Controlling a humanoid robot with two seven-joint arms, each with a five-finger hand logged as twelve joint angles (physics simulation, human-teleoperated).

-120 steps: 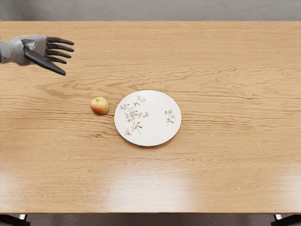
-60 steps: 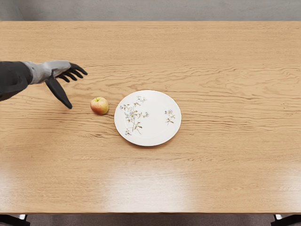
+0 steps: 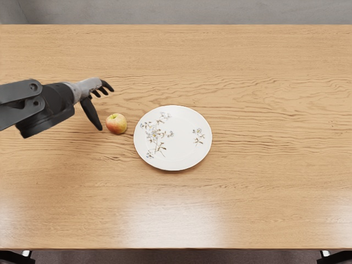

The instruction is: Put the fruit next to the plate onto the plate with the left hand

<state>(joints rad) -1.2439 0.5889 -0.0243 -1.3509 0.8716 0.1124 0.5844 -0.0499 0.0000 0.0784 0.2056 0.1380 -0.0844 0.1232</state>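
The wide wooden tabletop point(image 3: 264, 66) fills nearly the whole view, its grain running side to side. Near its middle lies a round white plate point(image 3: 179, 157) with small flower sprigs painted on it, and nothing on it. From the left edge a dark arm reaches in, ending in the left robot hand point(image 3: 89, 94), released, with its fingers point(image 3: 103, 88) spread and its thumb pointing down, gripping nothing. Just beside the thumb tip, between hand and plate, a small red-yellow apple point(image 3: 116, 123) sits on the wood, close to the plate's left rim.

Wooden table point(image 3: 264, 209) (light grain) w/ grey backdrop point(image 3: 165, 11) beyond.
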